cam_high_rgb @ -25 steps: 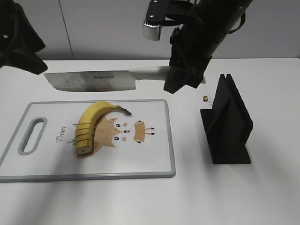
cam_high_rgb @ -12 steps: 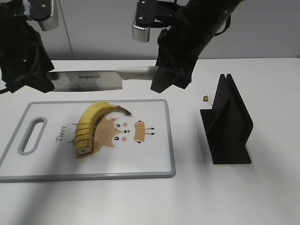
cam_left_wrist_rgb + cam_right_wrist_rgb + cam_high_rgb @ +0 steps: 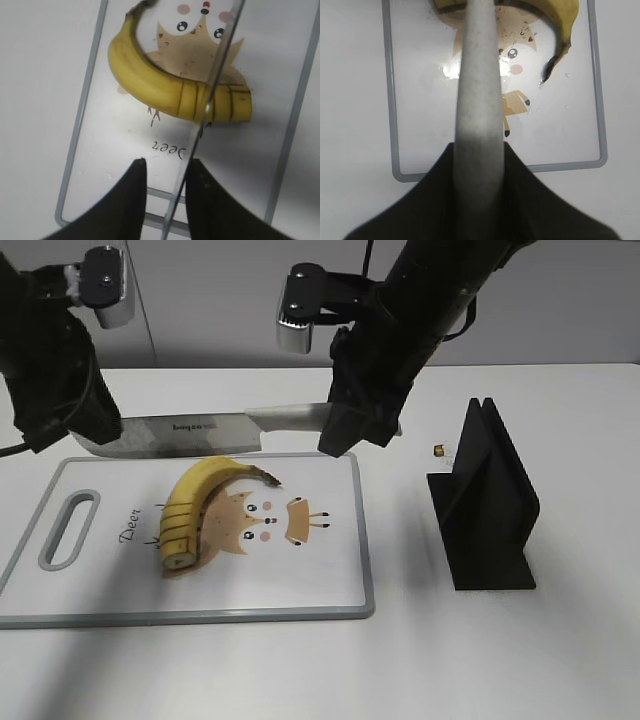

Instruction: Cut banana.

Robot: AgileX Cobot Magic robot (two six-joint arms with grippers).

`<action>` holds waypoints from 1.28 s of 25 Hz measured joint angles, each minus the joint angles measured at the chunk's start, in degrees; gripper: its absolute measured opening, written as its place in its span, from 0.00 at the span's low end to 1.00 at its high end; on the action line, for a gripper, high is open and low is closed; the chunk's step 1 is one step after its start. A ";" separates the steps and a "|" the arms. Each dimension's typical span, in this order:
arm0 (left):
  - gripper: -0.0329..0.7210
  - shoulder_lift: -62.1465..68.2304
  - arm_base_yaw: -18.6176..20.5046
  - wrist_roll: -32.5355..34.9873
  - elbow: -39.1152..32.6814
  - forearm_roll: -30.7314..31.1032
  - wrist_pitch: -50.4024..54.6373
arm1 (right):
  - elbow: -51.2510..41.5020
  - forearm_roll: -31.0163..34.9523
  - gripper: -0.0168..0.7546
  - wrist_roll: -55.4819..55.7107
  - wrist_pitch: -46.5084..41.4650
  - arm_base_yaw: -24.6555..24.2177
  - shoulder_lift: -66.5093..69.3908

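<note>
The banana [image 3: 195, 508] lies curved on the white cutting board [image 3: 320, 580], over the deer print, cut end toward the front, slice lines across its thick part. My right gripper [image 3: 356, 432] is shut on the white handle of a broad knife [image 3: 190, 427] and holds it level above the board's far edge. In the right wrist view the handle [image 3: 479, 90] runs out between the jaws [image 3: 479, 147] toward the banana [image 3: 562, 20]. My left gripper [image 3: 165, 175] is open around the blade tip. The thin blade [image 3: 220, 65] crosses above the banana's sliced part [image 3: 160, 87] and lies against one finger.
A black knife stand [image 3: 485, 505] stands right of the board. A small brass-coloured object [image 3: 438, 450] lies on the white table behind it. The board has a handle slot [image 3: 68, 528] at its left end.
The right arm has carried the knife to the left and lower, toward the board. The left arm has come in from the left and now straddles the blade tip.
</note>
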State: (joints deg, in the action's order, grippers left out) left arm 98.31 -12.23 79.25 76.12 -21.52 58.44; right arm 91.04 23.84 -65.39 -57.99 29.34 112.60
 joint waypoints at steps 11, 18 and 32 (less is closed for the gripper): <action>0.44 1.13 0.25 0.00 0.00 0.06 0.65 | 0.00 0.41 0.23 -0.05 0.00 0.00 0.00; 0.11 1.13 0.25 0.35 0.00 0.38 1.64 | 0.00 1.35 0.23 -0.05 0.57 0.00 0.00; 0.07 1.31 -0.02 -0.32 -5.26 2.18 -6.83 | 0.28 2.01 0.24 1.14 2.34 0.00 4.03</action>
State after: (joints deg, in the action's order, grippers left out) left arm 99.62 -12.26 78.93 70.86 -19.33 51.61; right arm 91.32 25.85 -64.25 -55.65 29.34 116.62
